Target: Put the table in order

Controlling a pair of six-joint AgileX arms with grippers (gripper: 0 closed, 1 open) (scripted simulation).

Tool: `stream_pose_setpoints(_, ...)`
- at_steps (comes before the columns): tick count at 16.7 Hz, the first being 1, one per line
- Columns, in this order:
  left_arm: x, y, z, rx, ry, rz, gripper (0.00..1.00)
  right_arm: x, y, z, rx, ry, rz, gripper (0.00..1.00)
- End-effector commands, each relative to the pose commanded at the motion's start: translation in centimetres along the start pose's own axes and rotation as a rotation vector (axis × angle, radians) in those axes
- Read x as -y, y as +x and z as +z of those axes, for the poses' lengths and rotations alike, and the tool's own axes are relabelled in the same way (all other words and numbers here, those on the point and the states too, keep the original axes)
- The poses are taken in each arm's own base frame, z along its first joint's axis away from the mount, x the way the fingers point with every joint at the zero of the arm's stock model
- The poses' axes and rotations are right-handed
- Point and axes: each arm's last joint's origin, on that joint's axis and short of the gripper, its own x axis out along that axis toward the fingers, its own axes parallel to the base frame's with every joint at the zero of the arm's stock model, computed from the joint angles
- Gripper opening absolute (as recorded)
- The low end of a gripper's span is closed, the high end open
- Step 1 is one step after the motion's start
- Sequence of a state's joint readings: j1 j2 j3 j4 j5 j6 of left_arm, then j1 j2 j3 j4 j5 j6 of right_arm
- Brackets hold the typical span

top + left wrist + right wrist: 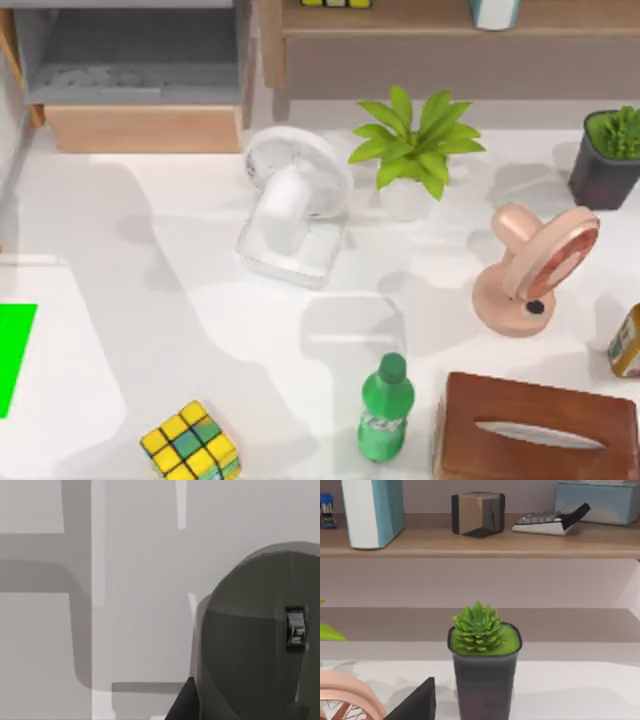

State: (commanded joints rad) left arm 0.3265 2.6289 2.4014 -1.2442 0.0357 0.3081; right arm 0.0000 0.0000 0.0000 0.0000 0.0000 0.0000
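Looking down from the top cam, the table (180, 250) is the big white surface under everything, w/ objects scattered mostly across its middle and right. A white desk fan (293, 205) stands near centre, upright on its base. Just right of it stands a leafy green plant (415, 140) in a white pot. Further right, a pink fan (533, 268) sits on its round base, head tilted. At the far right edge toward the back is a dark pot w/ a succulent (612, 155). Along the front: a multicoloured puzzle cube (190, 440) at left-centre, a green bottle (386, 408) upright in the middle, and a brown tissue box (538, 428) just beside it on the right. A yellowish item (627, 342) pokes in at the right edge, prob. a can but too cropped to say. A white pad w/ a green patch (15, 355) sits at the left edge.

Behind the table: a grey cabinet (140, 70) w/ wooden base at back left, a wooden shelf unit (450, 40) at back right.

Right wrist cam faces the succulent (482, 660) head-on, shelf (480, 542) behind carrying a blue-white box, a dark cube, a calculator-like item. Left wrist cam shows bare tabletop (125, 605) and a dark rounded body (260, 645). Can't tell the finger state of either gripper.
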Motion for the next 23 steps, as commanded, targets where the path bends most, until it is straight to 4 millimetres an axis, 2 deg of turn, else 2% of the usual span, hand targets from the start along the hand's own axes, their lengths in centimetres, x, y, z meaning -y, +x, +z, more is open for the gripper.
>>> stream_pose_setpoints(4,-0.2,-0.4,0.0,0.009,-0.005,0.001,0.00,0.0,0.0,0.0,0.000,0.000,0.000,1.00)
stream_pose_setpoints(6,-0.4,-2.4,-0.2,0.046,-0.031,0.001,0.00,0.0,0.0,0.0,0.000,0.000,0.000,1.00)
stream_pose_setpoints(8,-0.6,-5.8,-0.8,0.104,-0.069,0.002,0.00,0.0,0.0,0.0,0.000,0.000,0.000,1.00)
stream_pose_setpoints(12,-0.6,-15.3,-3.7,0.274,-0.146,0.019,0.00,0.0,0.0,0.0,0.000,0.000,0.000,1.00)
stream_pose_setpoints(14,-0.2,-18.6,-5.5,0.323,-0.176,0.018,0.00,0.0,0.0,0.0,0.000,0.000,0.000,1.00)
stream_pose_setpoints(15,0.0,-19.6,-6.3,0.330,-0.190,0.011,0.00,0.0,0.0,0.0,0.000,0.000,0.000,1.00)
stream_pose_setpoints(20,1.7,-20.3,-9.2,0.263,-0.246,-0.049,0.00,0.0,0.0,0.0,0.000,0.000,0.000,1.00)
stream_pose_setpoints(23,3.1,-22.1,-11.2,0.304,-0.244,-0.048,0.00,0.0,0.0,0.0,0.000,0.000,0.000,1.00)
